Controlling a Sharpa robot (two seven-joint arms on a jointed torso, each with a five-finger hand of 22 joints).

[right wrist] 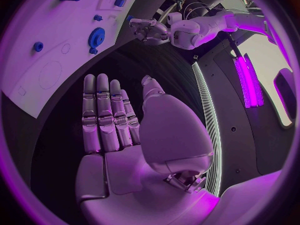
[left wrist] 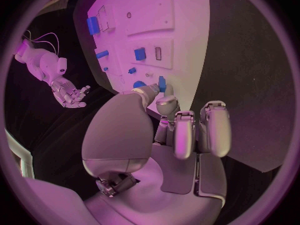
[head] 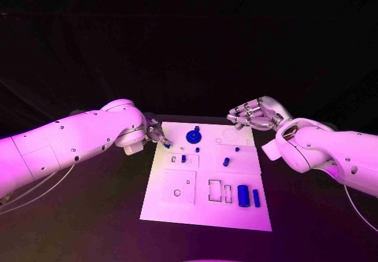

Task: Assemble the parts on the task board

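Head view: the white rectangular task board (head: 206, 180) lies mid-bench, small blue parts scattered on it. The left hand (head: 155, 134) sits at its far left corner; the right hand (head: 253, 115) hovers off its far right corner.

Left wrist view: fingers (left wrist: 164, 105) pinch a small blue block (left wrist: 162, 83) at the board's edge.

Right wrist view: fingers (right wrist: 103, 112) straight, holding nothing; a blue toothed gear (right wrist: 96, 36) stands on the board.

Head cam overhead; wrist cams behind hands; shared: task board (head: 206, 180)
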